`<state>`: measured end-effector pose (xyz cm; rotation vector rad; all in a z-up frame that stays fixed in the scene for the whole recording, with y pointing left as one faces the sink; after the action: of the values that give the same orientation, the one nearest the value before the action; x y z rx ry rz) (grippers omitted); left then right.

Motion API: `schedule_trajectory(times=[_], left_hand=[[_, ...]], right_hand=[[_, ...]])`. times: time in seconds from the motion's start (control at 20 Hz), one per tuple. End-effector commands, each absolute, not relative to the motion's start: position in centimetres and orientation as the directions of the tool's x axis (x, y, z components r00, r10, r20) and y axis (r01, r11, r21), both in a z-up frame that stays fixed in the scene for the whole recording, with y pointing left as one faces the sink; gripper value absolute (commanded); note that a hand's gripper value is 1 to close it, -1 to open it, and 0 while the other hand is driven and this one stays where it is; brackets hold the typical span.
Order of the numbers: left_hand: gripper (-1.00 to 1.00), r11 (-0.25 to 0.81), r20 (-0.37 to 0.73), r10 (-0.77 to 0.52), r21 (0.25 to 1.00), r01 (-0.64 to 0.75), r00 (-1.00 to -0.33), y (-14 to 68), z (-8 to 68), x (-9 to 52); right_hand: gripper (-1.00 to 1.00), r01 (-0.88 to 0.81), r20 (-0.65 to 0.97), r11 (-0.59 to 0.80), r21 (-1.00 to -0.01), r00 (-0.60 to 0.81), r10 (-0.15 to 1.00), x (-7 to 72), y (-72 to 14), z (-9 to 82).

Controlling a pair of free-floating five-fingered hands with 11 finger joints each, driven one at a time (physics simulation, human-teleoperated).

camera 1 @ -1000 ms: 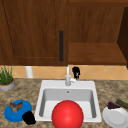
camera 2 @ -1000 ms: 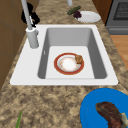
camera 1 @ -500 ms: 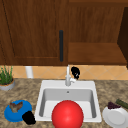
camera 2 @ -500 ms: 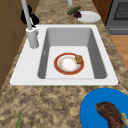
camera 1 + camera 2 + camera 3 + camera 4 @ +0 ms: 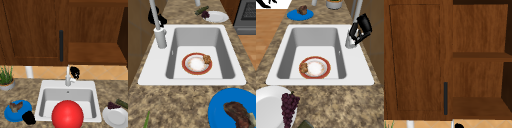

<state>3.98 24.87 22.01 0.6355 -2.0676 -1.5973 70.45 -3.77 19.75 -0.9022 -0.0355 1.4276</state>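
My right hand [image 5: 75, 72] is at the faucet [image 5: 67, 77], just to its right, behind the white sink [image 5: 41, 100]. In the right side view this right hand [image 5: 363, 25] reaches down with its fingers [image 5: 354, 33] curled round the faucet handle [image 5: 350, 41]. From the left it shows as the right hand [image 5: 156, 18] behind the spout [image 5: 154, 12]. At the bottom edge is the right hand [image 5: 459, 125] in the upper view. My left hand [image 5: 28, 117] hovers in front of the counter, short of the blue plate [image 5: 12, 115], fingers relaxed.
A red-rimmed plate [image 5: 196, 63] with a brown morsel lies in the basin. The blue plate [image 5: 299, 14] carries brown food. A white plate [image 5: 115, 117] with grapes [image 5: 288, 103] sits right of the sink. A potted plant [image 5: 6, 80] stands far left. Above are a cabinet door handle [image 5: 445, 98] and open shelves [image 5: 481, 55].
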Motion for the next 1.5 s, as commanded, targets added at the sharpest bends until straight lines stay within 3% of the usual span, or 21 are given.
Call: schedule_trajectory(times=[0.0,0.7,1.45], left_hand=[[0.0,0.224,0.07,-0.605,0.971,-0.085,-0.793,24.9,22.0,4.0],[0.0,0.224,0.07,-0.605,0.971,-0.085,-0.793,24.9,22.0,4.0],[0.0,0.224,0.07,-0.605,0.971,-0.085,-0.793,24.9,22.0,4.0]], right_hand=[[1.0,-0.827,-0.487,-0.136,-0.546,0.18,0.855,70.4,-0.7,18.2],[1.0,-0.843,-0.58,-0.155,-0.516,0.21,0.787,71.0,0.7,17.9],[1.0,-0.846,-0.581,-0.154,-0.511,0.209,0.786,71.1,0.7,18.0]])
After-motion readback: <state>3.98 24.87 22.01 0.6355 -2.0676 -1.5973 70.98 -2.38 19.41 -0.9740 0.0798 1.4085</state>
